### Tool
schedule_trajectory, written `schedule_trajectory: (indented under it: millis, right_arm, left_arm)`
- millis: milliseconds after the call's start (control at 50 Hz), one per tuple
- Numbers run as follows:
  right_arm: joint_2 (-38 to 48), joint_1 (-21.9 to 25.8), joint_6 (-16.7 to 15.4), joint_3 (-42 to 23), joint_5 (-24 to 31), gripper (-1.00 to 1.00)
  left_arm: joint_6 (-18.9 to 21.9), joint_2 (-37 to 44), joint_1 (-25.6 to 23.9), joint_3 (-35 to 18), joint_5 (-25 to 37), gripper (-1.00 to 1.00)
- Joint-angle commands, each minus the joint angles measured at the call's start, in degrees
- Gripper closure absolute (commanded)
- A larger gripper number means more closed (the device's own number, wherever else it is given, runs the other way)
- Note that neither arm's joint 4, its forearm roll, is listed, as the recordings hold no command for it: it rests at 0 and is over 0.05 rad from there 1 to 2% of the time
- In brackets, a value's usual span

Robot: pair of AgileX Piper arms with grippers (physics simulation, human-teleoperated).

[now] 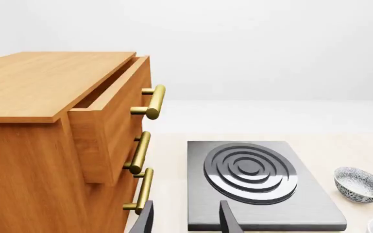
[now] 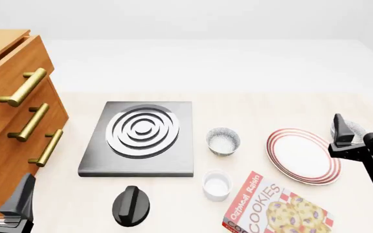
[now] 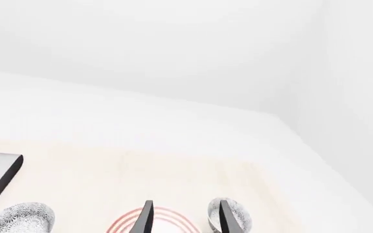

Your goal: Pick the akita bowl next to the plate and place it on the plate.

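The plate [image 2: 303, 155], white with red rings, lies at the right of the table. One akita bowl [image 2: 356, 129] sits just past the plate's far right rim, half hidden behind my right gripper [image 2: 363, 122], which is open above and around it. In the right wrist view this bowl [image 3: 242, 218] shows behind one finger of the right gripper [image 3: 185, 219], with the plate's rim [image 3: 127, 224] beside it. A look-alike bowl [image 2: 223, 141] stands apart on the plate's left and also shows in both wrist views [image 3: 18, 218] [image 1: 360, 184]. My left gripper [image 2: 2, 188] [image 1: 186, 219] hangs open and empty by the cabinet.
A grey stove slab [image 2: 141, 138] with silver rings lies left of centre. A wooden cabinet [image 2: 11, 121] with brass handles, its top drawer [image 1: 109, 121] slightly pulled out, stands at the far left. A white cup [image 2: 217, 184], a black knob [image 2: 130, 205] and a cookie box [image 2: 277, 211] sit near the front.
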Motion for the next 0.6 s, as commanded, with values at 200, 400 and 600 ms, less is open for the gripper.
schedule_trajectory:
  millis: [200,400,600]
  right_arm:
    - [4.4,-3.1,1.0,-2.9,0.1,-1.00]
    - [6.3,-4.5,1.3,-3.8,-0.4,-1.00]
    - [7.9,-5.4,1.9,-5.2,-0.1,-1.00]
  left_arm:
    - [0.0,0.0,0.0,0.0,0.0,-1.00]
    - [0.0,0.0,0.0,0.0,0.0,-1.00]
    - [0.0,0.0,0.0,0.0,0.0,-1.00]
